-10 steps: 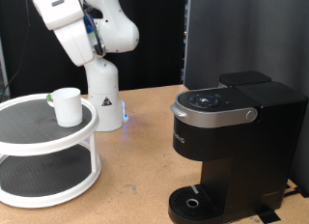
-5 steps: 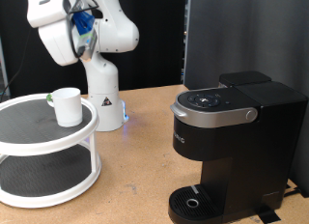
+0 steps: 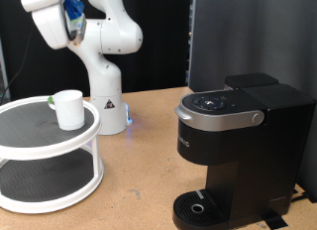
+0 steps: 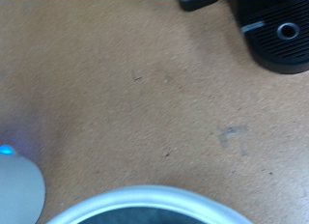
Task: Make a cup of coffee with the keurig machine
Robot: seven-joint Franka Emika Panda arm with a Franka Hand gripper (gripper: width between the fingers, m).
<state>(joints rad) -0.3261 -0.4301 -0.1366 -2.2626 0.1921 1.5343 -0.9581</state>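
Brown tabletop (image 3: 149, 161) carries tall black keurig machine (image 3: 238, 141), white cup (image 3: 68, 108) apart.

The exterior view faces the table side-on; the wrist view looks down, sharing the keurig machine (image 3: 238, 151) (image 4: 280, 36).

— Did the gripper show?
— Yes, near the exterior view's top edge.
— And the keurig machine (image 3: 243, 151)?
— Its base ran off the bottom edge.
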